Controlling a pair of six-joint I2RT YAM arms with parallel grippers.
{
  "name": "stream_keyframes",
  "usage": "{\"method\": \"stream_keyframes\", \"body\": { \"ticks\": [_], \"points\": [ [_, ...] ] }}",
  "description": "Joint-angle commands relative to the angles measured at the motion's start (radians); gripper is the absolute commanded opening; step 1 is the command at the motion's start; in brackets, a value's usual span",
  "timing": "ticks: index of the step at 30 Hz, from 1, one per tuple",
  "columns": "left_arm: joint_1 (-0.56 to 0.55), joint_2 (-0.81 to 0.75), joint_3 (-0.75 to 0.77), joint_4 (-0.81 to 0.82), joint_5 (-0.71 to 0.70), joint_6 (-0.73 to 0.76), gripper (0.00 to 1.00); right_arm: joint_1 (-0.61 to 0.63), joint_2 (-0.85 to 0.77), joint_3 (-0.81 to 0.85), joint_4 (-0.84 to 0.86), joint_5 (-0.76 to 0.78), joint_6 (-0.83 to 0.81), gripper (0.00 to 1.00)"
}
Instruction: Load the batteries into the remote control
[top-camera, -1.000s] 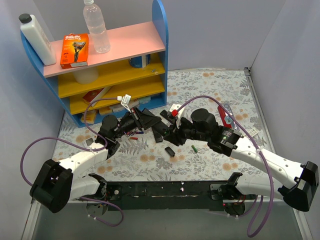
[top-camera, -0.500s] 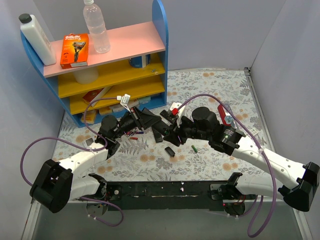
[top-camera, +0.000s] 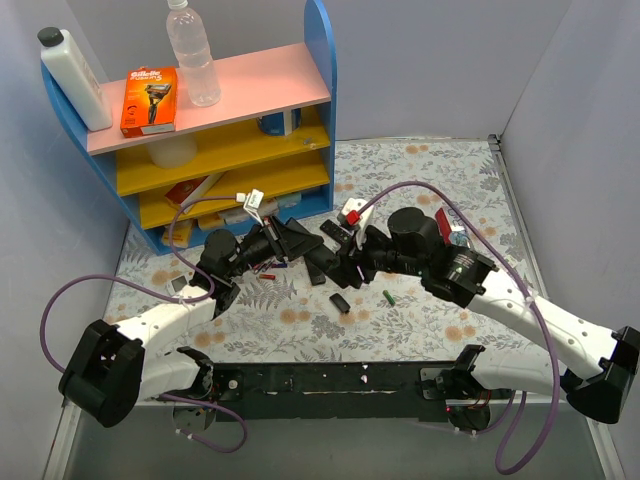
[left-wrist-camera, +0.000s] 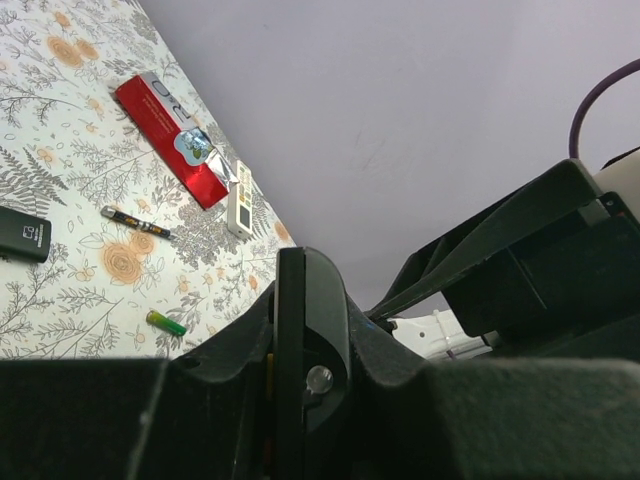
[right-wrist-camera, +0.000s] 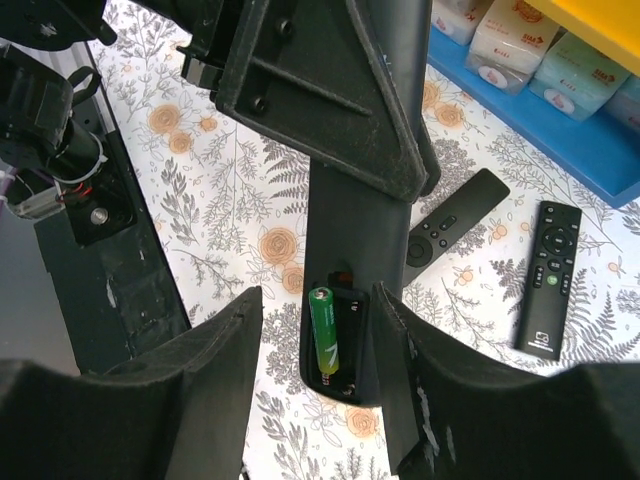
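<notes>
Lifting slightly toward the upper right of the overhead view, the right arm (top-camera: 520, 310) is carrying its wrist a little higher than a second ago, while the left arm (top-camera: 160, 320) is sitting where it was. Both are meeting at the centre of the flowered table (top-camera: 430, 170).

The left gripper (top-camera: 288, 240) is clamping the black remote control (right-wrist-camera: 350, 220) by its upper half, turning the open battery bay toward the right wrist camera. The right gripper (top-camera: 350, 262) is hovering over that bay with its fingers spread and nothing between them.

One green battery (right-wrist-camera: 323, 325) is already lying in the left slot, at the bottom centre of that view; the slot beside it is looking vacant. A loose green battery (top-camera: 387, 297) is resting on the cloth just below the grippers. It is probably light, rigid and slick, prone to rolling, so pinching across the middle of its barrel seems safest.
</notes>
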Motion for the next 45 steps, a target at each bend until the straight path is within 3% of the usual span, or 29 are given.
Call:
{"method": "stream_keyframes", "body": {
  "ticks": [1,14,18,30,45],
  "points": [
    [-0.003,-0.027,0.055,-0.016,0.016,0.017,0.00,-0.002,-0.017,0.114,-0.056,0.011,-0.081,0.55],
    [-0.001,0.031,0.152,-0.063,0.155,0.048,0.00,-0.002,0.007,0.322,-0.372,-0.178,-0.506,0.50],
    [-0.003,0.040,0.181,-0.095,0.195,0.066,0.00,-0.002,0.013,0.312,-0.395,-0.187,-0.610,0.42],
    [-0.003,0.059,0.227,-0.135,0.238,0.088,0.00,-0.002,0.092,0.326,-0.409,-0.221,-0.713,0.35],
    [-0.003,0.050,0.233,-0.142,0.254,0.096,0.00,-0.002,0.152,0.357,-0.467,-0.252,-0.728,0.25]
  ]
}}
